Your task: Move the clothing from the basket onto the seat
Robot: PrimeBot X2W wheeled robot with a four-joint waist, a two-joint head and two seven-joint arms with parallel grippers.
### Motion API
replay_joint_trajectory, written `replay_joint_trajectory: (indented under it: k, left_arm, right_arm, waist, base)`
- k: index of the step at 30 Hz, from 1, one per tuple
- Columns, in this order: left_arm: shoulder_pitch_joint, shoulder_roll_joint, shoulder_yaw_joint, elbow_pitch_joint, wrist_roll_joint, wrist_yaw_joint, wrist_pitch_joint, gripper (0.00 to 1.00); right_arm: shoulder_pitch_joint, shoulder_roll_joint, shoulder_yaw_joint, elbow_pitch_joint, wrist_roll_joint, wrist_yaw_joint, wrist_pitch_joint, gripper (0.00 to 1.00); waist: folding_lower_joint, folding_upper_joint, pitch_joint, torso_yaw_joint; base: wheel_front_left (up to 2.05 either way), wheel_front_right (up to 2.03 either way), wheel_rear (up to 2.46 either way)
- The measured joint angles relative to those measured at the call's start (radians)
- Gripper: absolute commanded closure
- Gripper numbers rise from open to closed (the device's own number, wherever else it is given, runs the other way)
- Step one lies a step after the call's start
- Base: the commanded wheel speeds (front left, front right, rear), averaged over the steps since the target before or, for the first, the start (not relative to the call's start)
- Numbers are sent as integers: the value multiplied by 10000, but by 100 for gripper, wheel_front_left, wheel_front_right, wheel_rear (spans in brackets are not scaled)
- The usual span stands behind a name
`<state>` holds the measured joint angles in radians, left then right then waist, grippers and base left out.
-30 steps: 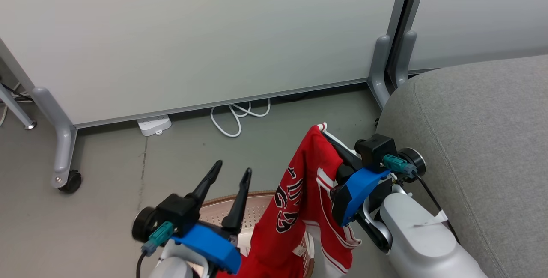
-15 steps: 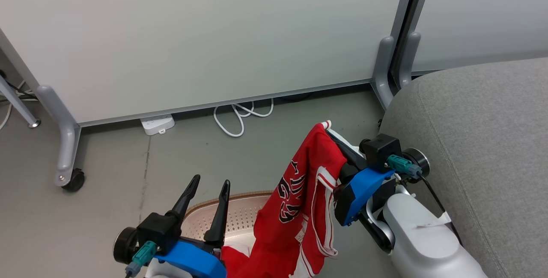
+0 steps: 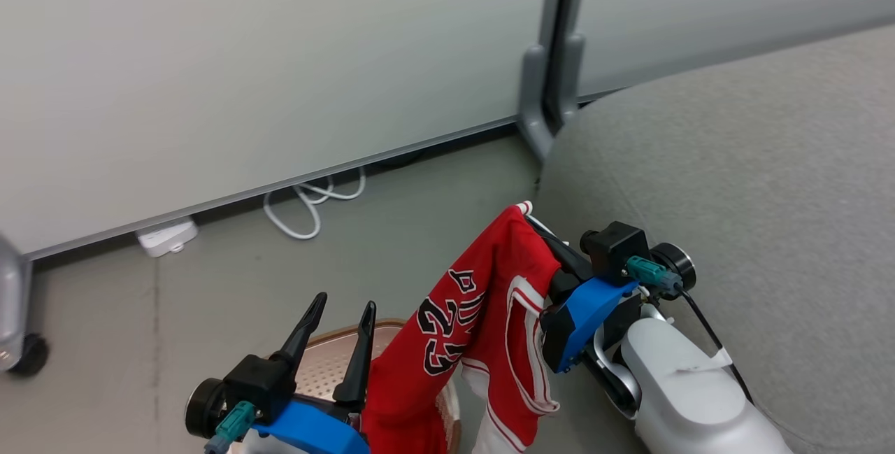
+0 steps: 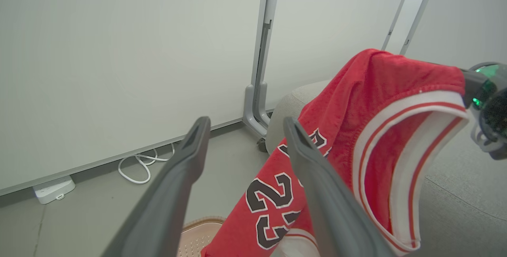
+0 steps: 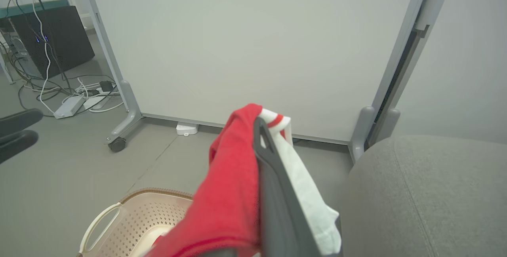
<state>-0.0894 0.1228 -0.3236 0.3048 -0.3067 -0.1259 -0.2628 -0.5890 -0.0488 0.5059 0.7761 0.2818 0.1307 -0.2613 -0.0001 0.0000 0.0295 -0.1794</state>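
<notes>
Beside the seat (image 3: 734, 160), your right gripper (image 3: 535, 220) is pinching the clothing (image 3: 482, 300).
It is hanging red from the closed jaws, draping down over the basket (image 3: 328, 363) on the floor (image 3: 210, 286); your left gripper (image 3: 342, 303) is hovering above the basket, jaws spread, gripping nothing.

The grey floor (image 3: 210, 286) carries the basket (image 5: 138, 217), a white power strip (image 3: 166, 236), a looped cable (image 3: 308, 199) and the sofa seat (image 3: 734, 160).
</notes>
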Motion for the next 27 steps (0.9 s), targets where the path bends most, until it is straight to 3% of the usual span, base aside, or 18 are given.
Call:
replay_joint_trajectory:
  k: [15, 27]
  left_arm:
    - [-371, 134, -203, -13, 19, 0, -2, 0]
    - [-585, 307, -412, 54, -13, 0, -2, 0]
  right_arm:
    - [-5, -4, -570, -169, -98, 0, 0, 100]
    - [58, -12, -823, -357, -98, 0, 0, 100]
  waist:
    - [0, 0, 384, -2451]
    - [1, 0, 672, -2831]
  base:
    - [0, 0, 0]
    - [0, 0, 0]
